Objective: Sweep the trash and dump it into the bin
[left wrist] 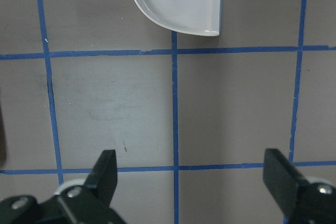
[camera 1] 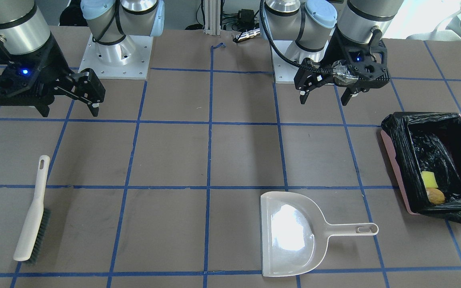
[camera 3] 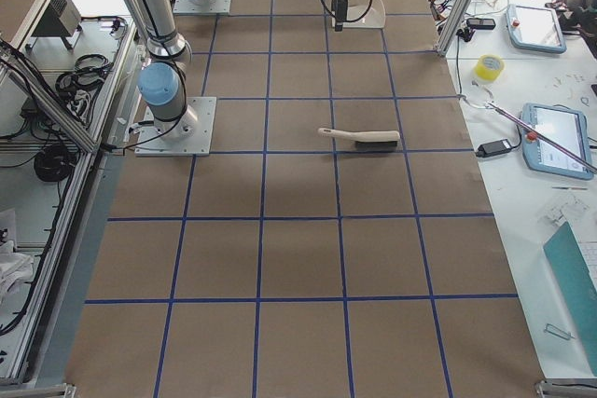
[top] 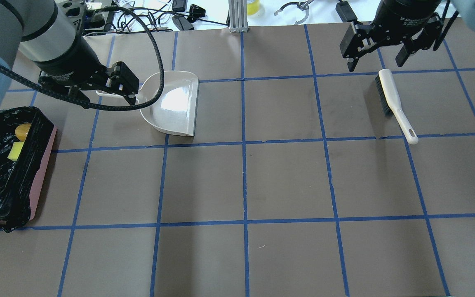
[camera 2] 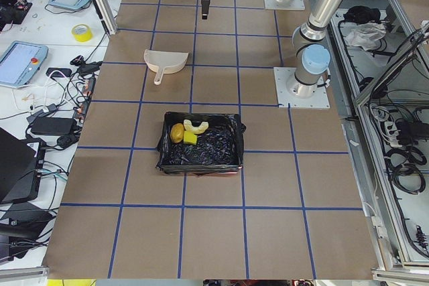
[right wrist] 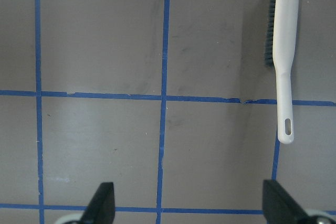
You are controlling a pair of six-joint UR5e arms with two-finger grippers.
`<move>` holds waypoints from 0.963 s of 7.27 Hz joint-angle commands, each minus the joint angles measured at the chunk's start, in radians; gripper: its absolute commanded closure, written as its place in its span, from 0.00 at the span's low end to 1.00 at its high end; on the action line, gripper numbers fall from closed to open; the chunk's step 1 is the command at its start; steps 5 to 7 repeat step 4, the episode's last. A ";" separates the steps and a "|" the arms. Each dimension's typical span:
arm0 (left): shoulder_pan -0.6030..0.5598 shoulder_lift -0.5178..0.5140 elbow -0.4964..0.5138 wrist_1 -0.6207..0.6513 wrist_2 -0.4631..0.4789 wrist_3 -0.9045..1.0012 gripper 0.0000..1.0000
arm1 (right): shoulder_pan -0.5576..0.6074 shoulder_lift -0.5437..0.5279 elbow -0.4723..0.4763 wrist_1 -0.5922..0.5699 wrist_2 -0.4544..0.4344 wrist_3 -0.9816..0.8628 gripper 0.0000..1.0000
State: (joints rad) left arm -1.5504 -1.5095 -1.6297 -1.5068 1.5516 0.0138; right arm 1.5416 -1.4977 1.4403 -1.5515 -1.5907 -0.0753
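Trash [camera 1: 434, 191] sits in bin [camera 1: 393, 160], right edge of front view. Looks light: soft sponge, lump may roll. Left gripper [camera 1: 324, 98] and right gripper [top: 375, 64] jaws open, empty. Dustpan [camera 1: 290, 236] and brush [camera 1: 34, 212] look stiff; grab by handles.

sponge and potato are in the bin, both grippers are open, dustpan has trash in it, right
Not quite: the dustpan is empty, as the front-facing view shows. The sponge and potato lie in the bin, and the left gripper and right gripper are open.
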 commanded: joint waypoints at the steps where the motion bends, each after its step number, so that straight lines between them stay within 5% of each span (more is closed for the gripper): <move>1: 0.001 0.000 0.001 0.000 0.001 0.008 0.00 | 0.000 -0.001 0.005 0.001 0.001 0.000 0.00; 7: 0.003 -0.001 0.001 0.008 0.001 0.009 0.00 | -0.001 0.013 0.011 -0.002 0.000 0.000 0.00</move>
